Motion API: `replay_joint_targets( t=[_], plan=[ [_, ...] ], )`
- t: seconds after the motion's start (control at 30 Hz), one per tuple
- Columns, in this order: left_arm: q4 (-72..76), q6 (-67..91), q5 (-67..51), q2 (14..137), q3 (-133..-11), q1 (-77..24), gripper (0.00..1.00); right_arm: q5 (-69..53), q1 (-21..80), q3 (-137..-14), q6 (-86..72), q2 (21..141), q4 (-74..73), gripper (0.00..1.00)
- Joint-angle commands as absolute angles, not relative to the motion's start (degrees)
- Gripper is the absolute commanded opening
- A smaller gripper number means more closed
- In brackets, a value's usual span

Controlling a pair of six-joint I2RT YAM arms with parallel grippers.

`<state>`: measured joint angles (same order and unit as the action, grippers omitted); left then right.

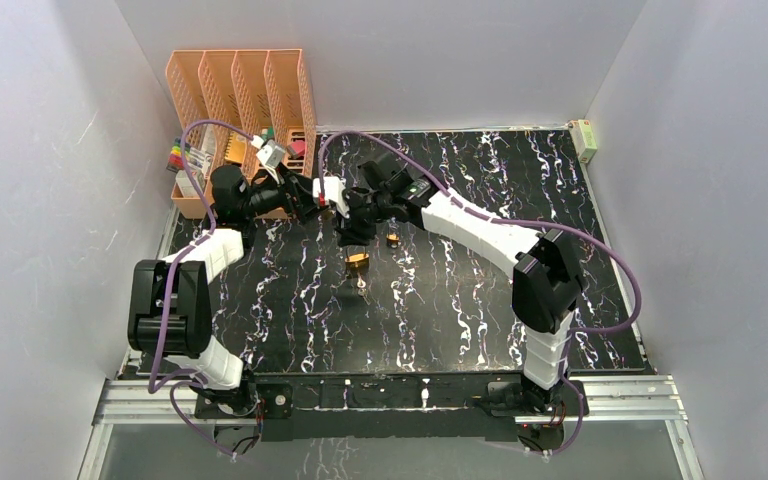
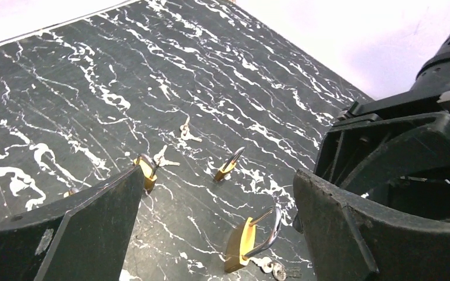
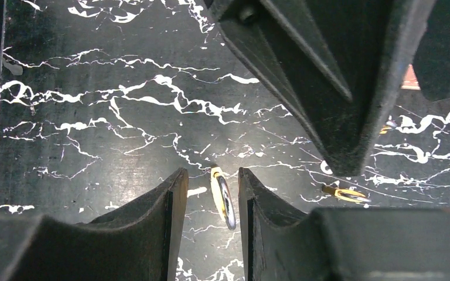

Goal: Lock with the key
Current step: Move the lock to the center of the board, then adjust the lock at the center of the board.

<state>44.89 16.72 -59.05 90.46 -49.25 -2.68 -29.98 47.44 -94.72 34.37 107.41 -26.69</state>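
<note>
Right gripper (image 1: 352,232) hovers well above the table (image 1: 480,300), padlock (image 1: 358,262) below it. Left wrist: left gripper (image 2: 217,175) spread wide, padlock on the table between its fingers. Right wrist: fingers (image 3: 167,228) narrowly parted, padlock lying between, clear of both.

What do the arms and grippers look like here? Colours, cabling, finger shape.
The left arm and right arm have white link shells with black joint housings. A purple cable loops along each. The left gripper and right gripper are matte black, with two broad wedge-shaped fingers tapering to blunt tips.
</note>
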Motion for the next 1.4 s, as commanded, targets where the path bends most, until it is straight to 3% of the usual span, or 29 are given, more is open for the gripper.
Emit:
replay_joint_targets(
  t=[0.0, 0.83, 1.13, 1.37],
  plan=[
    [41.1, 12.3, -57.1, 87.8, -50.7, -2.3, 0.98, -29.3, 47.5, -94.4, 33.7, 107.7, -25.6, 0.44],
    [39.9, 11.8, -58.1, 87.5, -51.2, -2.3, 0.98, -24.6, 47.3, -88.1, 36.1, 108.3, -24.0, 0.37],
    [39.8, 11.9, -58.5, 87.7, -51.4, -2.3, 0.98, -23.0, 46.3, -84.4, 36.1, 104.7, -16.7, 0.42],
    [39.8, 11.9, -58.6, 87.6, -51.4, -2.3, 0.98, -24.3, 45.1, -85.3, 36.1, 105.5, -17.0, 0.39]
  ],
)
